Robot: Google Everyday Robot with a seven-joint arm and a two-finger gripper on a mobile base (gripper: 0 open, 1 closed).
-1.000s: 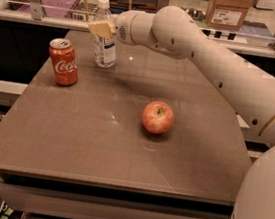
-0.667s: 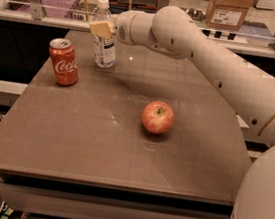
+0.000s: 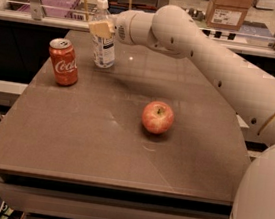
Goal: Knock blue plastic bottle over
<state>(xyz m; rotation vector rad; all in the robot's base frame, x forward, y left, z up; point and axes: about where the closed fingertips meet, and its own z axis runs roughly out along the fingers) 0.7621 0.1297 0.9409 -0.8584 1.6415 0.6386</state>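
Observation:
The blue plastic bottle, clear with a white cap and a white label, stands upright at the far left of the brown table. My gripper is at the end of the white arm that reaches in from the right. It sits right at the bottle's upper part, in front of its shoulder, and hides part of it.
A red Coca-Cola can stands upright left of the bottle, near the table's left edge. A red apple lies near the table's middle. Behind the table runs a shelf with a purple crate and a cardboard box.

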